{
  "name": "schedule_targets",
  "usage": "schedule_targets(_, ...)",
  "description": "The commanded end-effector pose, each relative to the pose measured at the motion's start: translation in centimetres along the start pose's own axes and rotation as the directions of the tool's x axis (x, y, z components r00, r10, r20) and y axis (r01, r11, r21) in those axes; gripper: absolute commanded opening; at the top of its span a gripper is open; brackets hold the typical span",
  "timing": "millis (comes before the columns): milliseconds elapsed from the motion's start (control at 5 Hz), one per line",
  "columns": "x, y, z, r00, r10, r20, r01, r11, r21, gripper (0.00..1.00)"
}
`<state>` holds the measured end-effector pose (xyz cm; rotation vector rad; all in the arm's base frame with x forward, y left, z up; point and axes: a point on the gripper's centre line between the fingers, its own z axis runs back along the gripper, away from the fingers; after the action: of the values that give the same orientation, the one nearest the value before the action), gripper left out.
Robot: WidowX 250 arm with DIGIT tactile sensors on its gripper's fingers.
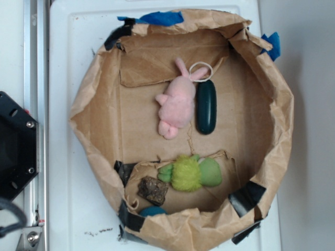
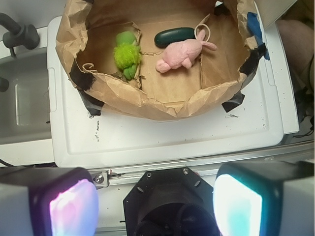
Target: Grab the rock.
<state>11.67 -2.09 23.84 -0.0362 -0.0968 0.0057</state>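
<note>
The rock (image 1: 153,190) is a small rough dark-brown chunk lying on the paper floor at the near left of the brown paper-lined bin (image 1: 91,99), just left of the green plush toy (image 1: 189,172). In the wrist view the bin's crumpled paper wall (image 2: 147,105) hides the rock, and only the green plush (image 2: 127,53) shows there. My gripper (image 2: 155,199) is open, its two pads far apart with nothing between them. It hovers over the robot's black base, well outside the bin and far from the rock. The exterior view does not show the gripper.
A pink plush bunny (image 1: 177,102) and a smooth dark green oblong object (image 1: 206,107) lie mid-bin. A small teal-blue rounded object (image 1: 152,211) sits against the paper wall just below the rock. The bin stands on a white tray (image 2: 162,137). The black robot base (image 1: 15,146) is at left.
</note>
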Motion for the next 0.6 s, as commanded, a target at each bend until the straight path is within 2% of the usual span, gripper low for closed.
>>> schedule_targets(0,0.0,0.0,0.0,1.000,0.000,0.000,0.000,1.000,0.000,1.00)
schedule_targets(200,2.9,1.9,-0.2,0.993,0.116,0.019,-0.116,0.993,-0.009,1.00)
schedule_targets(400,6.8,4.3,-1.3,0.983,0.181,0.006,-0.181,0.983,0.013,1.00)
